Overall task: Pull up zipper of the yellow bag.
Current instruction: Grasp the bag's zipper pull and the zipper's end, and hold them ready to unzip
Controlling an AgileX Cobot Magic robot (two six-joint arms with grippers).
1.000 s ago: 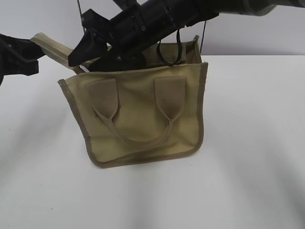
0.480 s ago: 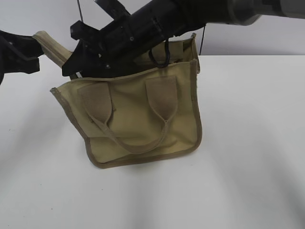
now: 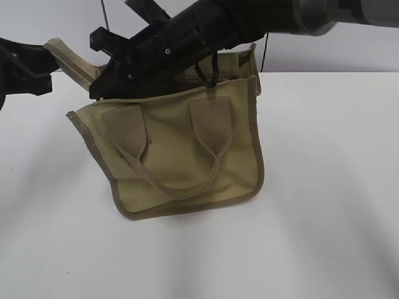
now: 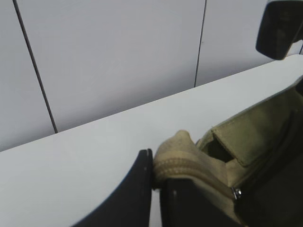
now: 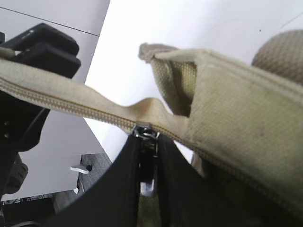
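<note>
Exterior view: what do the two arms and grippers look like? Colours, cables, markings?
Right arm: glossy black cylindrical housing with a grey section toward the base, small screws, a thin black cable loop beneath. Right gripper: matte black, angular. Left gripper: matte black, blocky. Fingers are smooth black blades. No markings legible.

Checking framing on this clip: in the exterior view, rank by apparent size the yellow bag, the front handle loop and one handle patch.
1. yellow bag
2. front handle loop
3. right handle patch; the left patch looks alike.

no legible txt, labels, brands or nos. anywhere
</note>
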